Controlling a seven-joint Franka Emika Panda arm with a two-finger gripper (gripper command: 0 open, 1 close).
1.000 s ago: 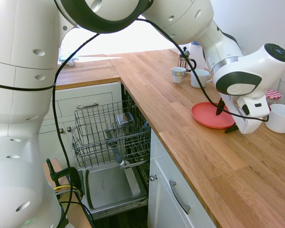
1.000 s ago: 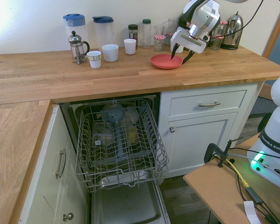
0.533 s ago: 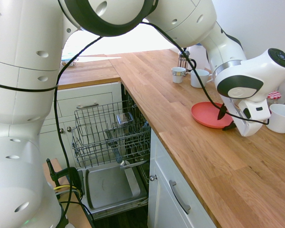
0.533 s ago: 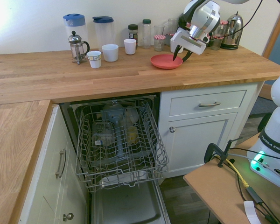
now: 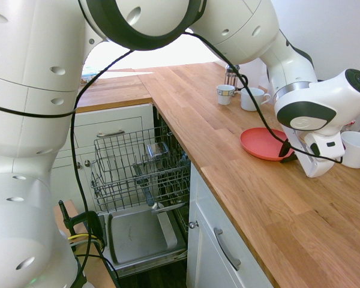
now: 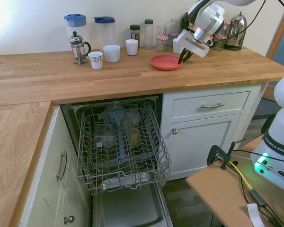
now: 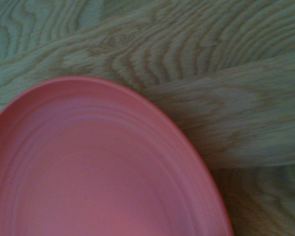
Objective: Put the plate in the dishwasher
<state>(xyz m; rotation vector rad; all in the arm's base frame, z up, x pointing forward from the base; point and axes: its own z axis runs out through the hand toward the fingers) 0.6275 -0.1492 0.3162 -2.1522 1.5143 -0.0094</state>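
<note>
At the plate's rim, the gripper has its dark fingers closing on the edge; firm grip unclear. Coral-red, round and shallow, it lies flat on the wooden counter, well apart from the open dishwasher.

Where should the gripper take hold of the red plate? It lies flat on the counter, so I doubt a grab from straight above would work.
At the raised rim, on the edge where the gripper is now. The plate lies flat on the worktop, so only the rim gives purchase: one finger inside, one outside.
</note>
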